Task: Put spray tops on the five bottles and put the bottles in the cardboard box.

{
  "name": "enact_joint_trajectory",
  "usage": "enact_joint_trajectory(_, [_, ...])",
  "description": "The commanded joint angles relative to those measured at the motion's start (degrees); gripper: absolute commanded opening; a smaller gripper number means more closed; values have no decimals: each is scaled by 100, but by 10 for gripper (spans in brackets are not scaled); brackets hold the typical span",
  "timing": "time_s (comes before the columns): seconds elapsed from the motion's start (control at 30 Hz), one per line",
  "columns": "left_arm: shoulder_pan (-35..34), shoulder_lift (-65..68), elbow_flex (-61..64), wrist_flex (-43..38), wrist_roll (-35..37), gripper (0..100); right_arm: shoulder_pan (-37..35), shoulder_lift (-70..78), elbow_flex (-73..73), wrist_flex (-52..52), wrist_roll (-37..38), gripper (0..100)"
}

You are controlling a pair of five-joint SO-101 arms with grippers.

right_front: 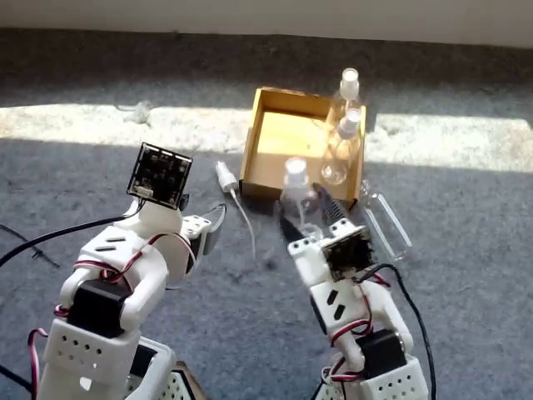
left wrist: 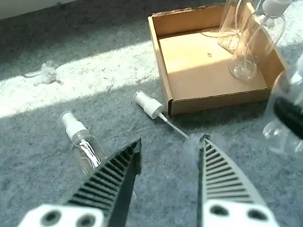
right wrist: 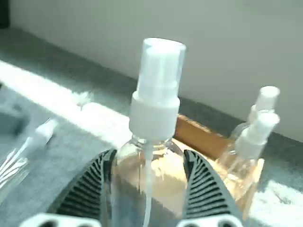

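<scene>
Right gripper [right wrist: 149,156]: clamped on an upright clear plastic bottle with a white spray top [right wrist: 156,94], one ribbed finger against each side of its body.
Held bottle's place: in the high view it appears just outside the near wall of the open tan cardboard box [right_front: 283,137]. I cannot tell whether it rests on the grey carpet [right_front: 466,317].
Left gripper [left wrist: 170,139]: partly open and holding nothing, above the carpet.
Left wrist view: a second capped clear bottle [left wrist: 84,144] lies on its side near the left gripper. A loose white spray top with a thin tube [left wrist: 149,105] lies by the box's near corner.
High view: an uncapped clear bottle [right_front: 386,218] lies on the carpet on the right arm's side of the box. Two capped bottles [right_front: 344,137] stand inside the box against that side's wall.
</scene>
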Motion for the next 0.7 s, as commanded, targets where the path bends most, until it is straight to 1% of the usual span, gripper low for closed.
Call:
enact_joint_trajectory(0.0, [-31, -75, 277, -255, -360, 193, 251, 813, -1059, -321, -466, 4])
enact_joint_trajectory(0.17, [4, -75, 1068, -985, -352, 194, 127, 3011, -2387, -725, -1468, 4])
enact_joint_trajectory(0.23, [-4, -75, 1235, -1178, -352, 194, -66, 3785, -2897, -725, -1618, 4])
enact_joint_trajectory(0.33, [-22, -75, 1244, -1204, -343, 194, -400, 4611, -3442, -743, -1626, 4])
enact_joint_trajectory(0.43, [-22, -189, 1297, -1187, -343, 194, -708, 5042, -3679, -743, -1626, 4])
enact_joint_trajectory(0.5, [-22, -479, 1349, -1029, -343, 199, -831, 5095, -3670, -743, -1626, 4])
enact_joint_trajectory(0.67, [-224, -1851, 1543, -571, -369, 272, -1095, 5033, -3653, -716, -1662, 4])
